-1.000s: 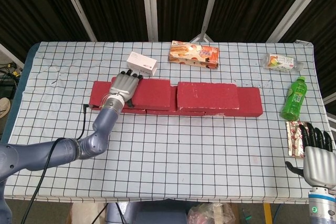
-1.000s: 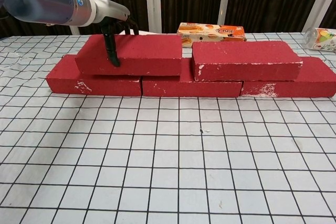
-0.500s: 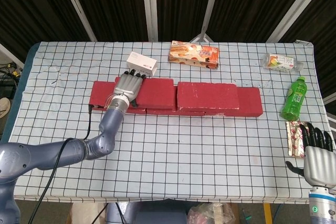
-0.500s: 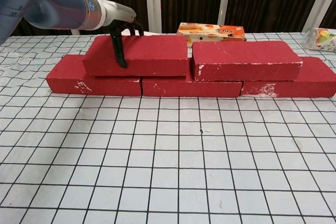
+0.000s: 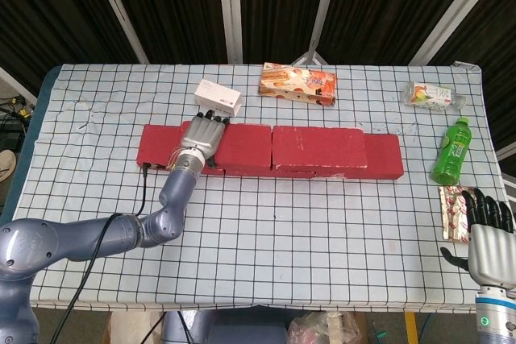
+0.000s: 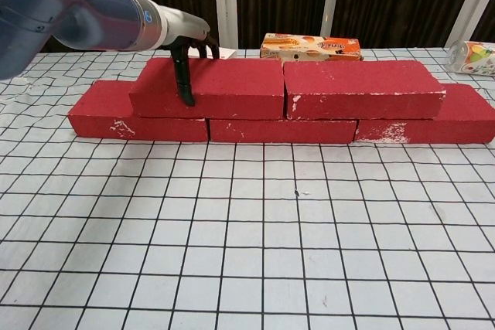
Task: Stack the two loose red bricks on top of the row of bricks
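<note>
Bricks first: five red ones are showing, three forming the bottom row on the checked table and two lying on top of that row. Nearest the cameras, the right hand is hovering at the table's near right corner, well apart from the row, fingers spread and holding nothing, just beside one snack packet with red and white print too small to read. At the row itself, the left hand is gripping the left upper brick, thumb pressing down its front face and the other fingers wrapping over its back edge. Compared with a second ago, this brick is sitting further right: the gap to the right upper brick is closing, and the two now appear to be touching end to end in the chest view. The right upper brick, the row and the right hand are staying as they were. Right of the row, one green bottle is lying on its side. Behind the row are lying one small white box, one orange snack box and one clear bottle on its side; no writing on any of them is legible.
</note>
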`<state>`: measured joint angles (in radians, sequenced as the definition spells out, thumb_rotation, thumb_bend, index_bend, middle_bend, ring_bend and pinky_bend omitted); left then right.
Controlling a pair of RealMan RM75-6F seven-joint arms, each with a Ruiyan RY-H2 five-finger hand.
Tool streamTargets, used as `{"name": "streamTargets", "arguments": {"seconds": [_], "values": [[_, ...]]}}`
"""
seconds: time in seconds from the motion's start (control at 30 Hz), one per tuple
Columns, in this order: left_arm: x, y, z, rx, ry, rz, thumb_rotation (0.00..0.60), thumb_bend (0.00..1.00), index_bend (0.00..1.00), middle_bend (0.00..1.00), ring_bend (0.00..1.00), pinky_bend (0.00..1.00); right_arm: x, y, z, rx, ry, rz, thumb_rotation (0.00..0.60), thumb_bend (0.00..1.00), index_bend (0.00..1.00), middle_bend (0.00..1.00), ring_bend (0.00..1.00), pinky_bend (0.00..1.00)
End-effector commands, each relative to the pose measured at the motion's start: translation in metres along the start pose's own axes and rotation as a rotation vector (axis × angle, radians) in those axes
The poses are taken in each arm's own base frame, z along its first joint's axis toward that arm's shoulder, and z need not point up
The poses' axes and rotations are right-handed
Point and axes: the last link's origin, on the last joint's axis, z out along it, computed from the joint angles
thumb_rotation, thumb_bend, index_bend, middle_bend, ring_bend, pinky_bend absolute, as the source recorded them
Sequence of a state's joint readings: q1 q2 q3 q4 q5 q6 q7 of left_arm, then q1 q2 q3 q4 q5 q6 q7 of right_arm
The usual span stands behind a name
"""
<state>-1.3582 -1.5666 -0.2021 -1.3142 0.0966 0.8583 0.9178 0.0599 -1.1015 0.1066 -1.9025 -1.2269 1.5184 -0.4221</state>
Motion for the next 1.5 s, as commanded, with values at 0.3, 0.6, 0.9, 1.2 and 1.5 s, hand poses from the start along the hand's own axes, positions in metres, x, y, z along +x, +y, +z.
{"name": "streamTargets", "arguments": {"seconds": [0.3,0.6,0.9,1.2,1.5], "values": [[-0.0001,0.0002,0.0014,0.012,-0.001,-0.007,0.6,0.0,0.21,0.18,0.07,0.14,-0.0009,0.0004,0.0006,-0.002,-0.004,-0.003,0.6,0.15,0.0,0.0,0.0,0.0],[0.0018,0.0026,0.0021,0.01,0.007,-0.002,0.6,0.0,0.21,0.18,0.07,0.14,-0.0025,-0.0007,0.0006,-0.003,-0.009,-0.006,0.6,0.15,0.0,0.0,0.0,0.0],[0.0022,0.0035,0.0019,0.013,0.008,-0.001,0.6,0.0,0.21,0.18,0.07,0.14,-0.003,-0.001,0.0008,-0.003,-0.011,-0.007,0.6,0.15,0.0,0.0,0.0,0.0],[-0.0007,0.0067,0.0028,0.013,0.004,0.0,0.6,0.0,0.2,0.17,0.07,0.14,-0.0028,-0.0006,0.001,-0.005,-0.011,-0.007,0.6,0.15,0.0,0.0,0.0,0.0],[-0.002,0.0091,0.0031,0.018,0.007,0.007,0.6,0.0,0.17,0.15,0.07,0.14,-0.0027,-0.0002,0.0006,-0.007,-0.009,-0.005,0.6,0.15,0.0,0.0,0.0,0.0]]}}
